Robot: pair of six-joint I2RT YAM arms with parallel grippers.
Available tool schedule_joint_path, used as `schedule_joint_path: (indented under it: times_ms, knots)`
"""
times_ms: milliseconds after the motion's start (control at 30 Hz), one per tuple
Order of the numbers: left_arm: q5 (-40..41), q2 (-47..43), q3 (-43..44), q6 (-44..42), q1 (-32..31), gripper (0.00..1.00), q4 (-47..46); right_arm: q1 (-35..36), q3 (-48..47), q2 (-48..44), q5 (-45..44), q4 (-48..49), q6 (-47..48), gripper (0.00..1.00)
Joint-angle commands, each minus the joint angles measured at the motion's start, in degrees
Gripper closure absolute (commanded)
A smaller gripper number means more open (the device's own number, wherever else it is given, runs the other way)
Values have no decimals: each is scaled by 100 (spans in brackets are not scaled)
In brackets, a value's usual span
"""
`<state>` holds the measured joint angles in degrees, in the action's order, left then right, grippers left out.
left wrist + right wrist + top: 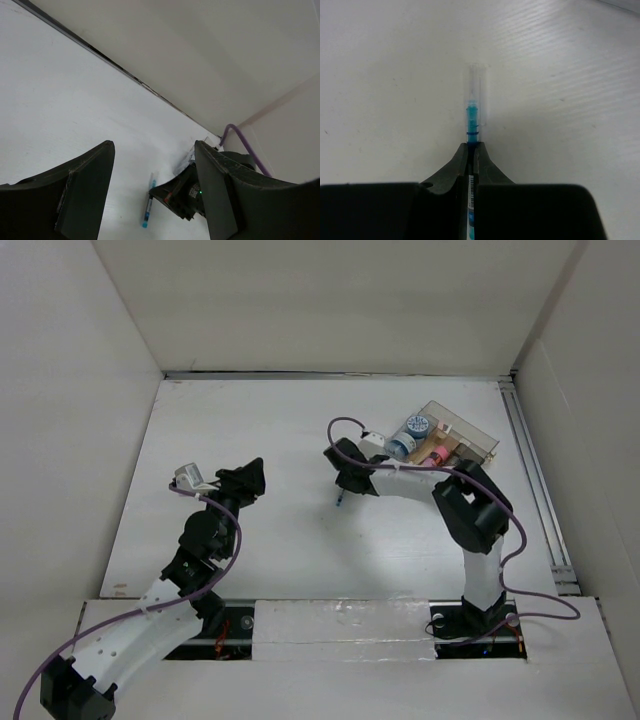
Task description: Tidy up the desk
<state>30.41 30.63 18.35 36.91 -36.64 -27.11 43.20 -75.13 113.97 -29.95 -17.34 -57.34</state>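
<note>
Teal-tipped, clear-capped pen (474,112) sits clenched in the right end effector (471,156). Pinched near its middle, it could pivot or slip on lifting. The left end effector (152,150) hangs released. The matte white counter (280,430) spreads beneath both arms, walled by white panels (330,300), with a metal rail (535,480) at its right.

The pen (340,500) lies on the desk (260,420), left of the box (482,436) (far-right corner).

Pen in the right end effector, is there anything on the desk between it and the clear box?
Nothing loose shows on the desk between them. The right end effector is shut on the pen, and only that arm's own wrist and purple cable lie toward the clear box.
</note>
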Motion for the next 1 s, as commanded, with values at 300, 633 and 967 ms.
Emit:
schedule_joint_path:
  times_ms: [300,633,967]
  knots:
    - [-132,31,213,-52,-10,39,-242,-1855,1570,-3379,-671,144,75,100]
    - [-141,74,222,-52,-10,39,-260,-3659,2697,-3760,296,522,-23,100]
    - [-167,-13,196,-52,-10,39,-285,-3889,2320,-3189,631,469,12,93]
